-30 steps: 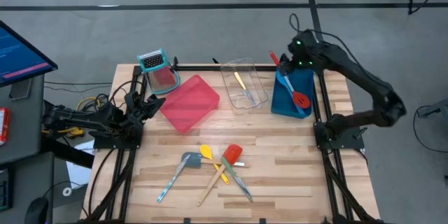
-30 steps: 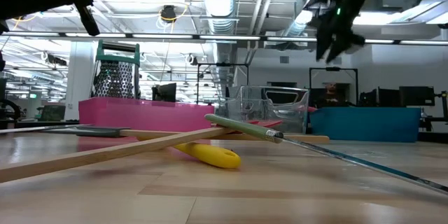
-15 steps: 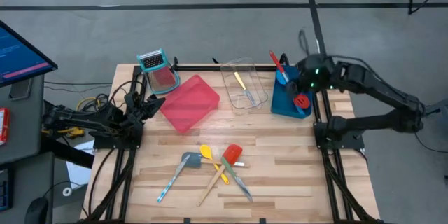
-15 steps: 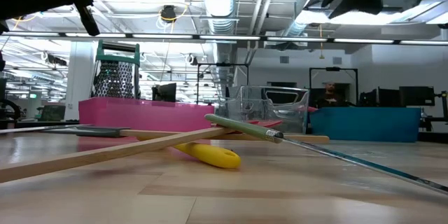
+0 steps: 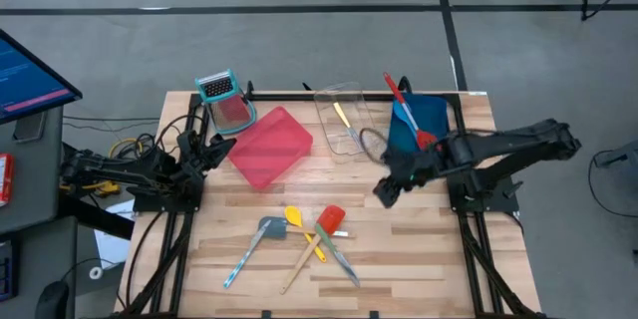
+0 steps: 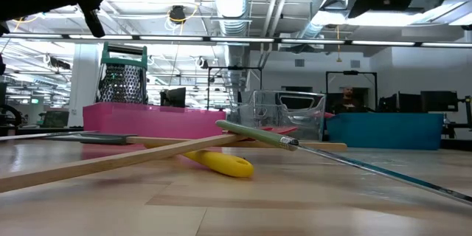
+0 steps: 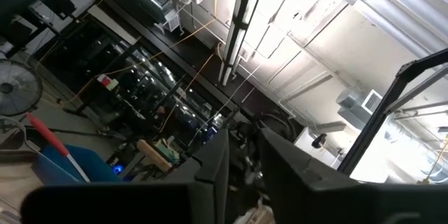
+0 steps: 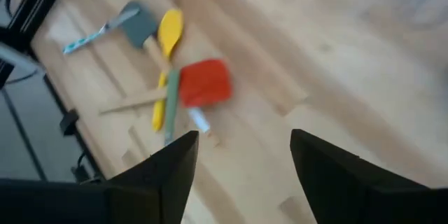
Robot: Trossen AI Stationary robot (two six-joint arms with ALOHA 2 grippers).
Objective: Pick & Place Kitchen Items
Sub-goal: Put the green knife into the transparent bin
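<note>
Several kitchen items lie crossed in a pile on the wooden table near its front: a yellow spoon (image 5: 293,217), a red wooden-handled spatula (image 5: 330,219), a grey-teal spatula (image 5: 269,227) and a knife (image 5: 344,264). My right gripper (image 5: 384,191) hangs open above the bare table, right of the pile and clear of it. Its wrist view looks down on the red spatula (image 8: 204,82) and the yellow spoon (image 8: 170,26). My left gripper (image 5: 217,147) waits at the table's left edge, raised and pointing upward, with a narrow gap between its fingers (image 7: 241,175).
A blue tray (image 5: 437,110) at the far right holds a red spoon (image 5: 424,138). A clear tray (image 5: 339,90) beside it holds a yellow-handled knife (image 5: 342,115). A pink tray (image 5: 269,147) and a teal-topped grater (image 5: 219,90) stand far left.
My right gripper has swung from above the blue tray at the far right toward the table's near side and left, ending above the bare wood beside the pile. It has turned as it went and carries nothing. The items on the table have not moved.
</note>
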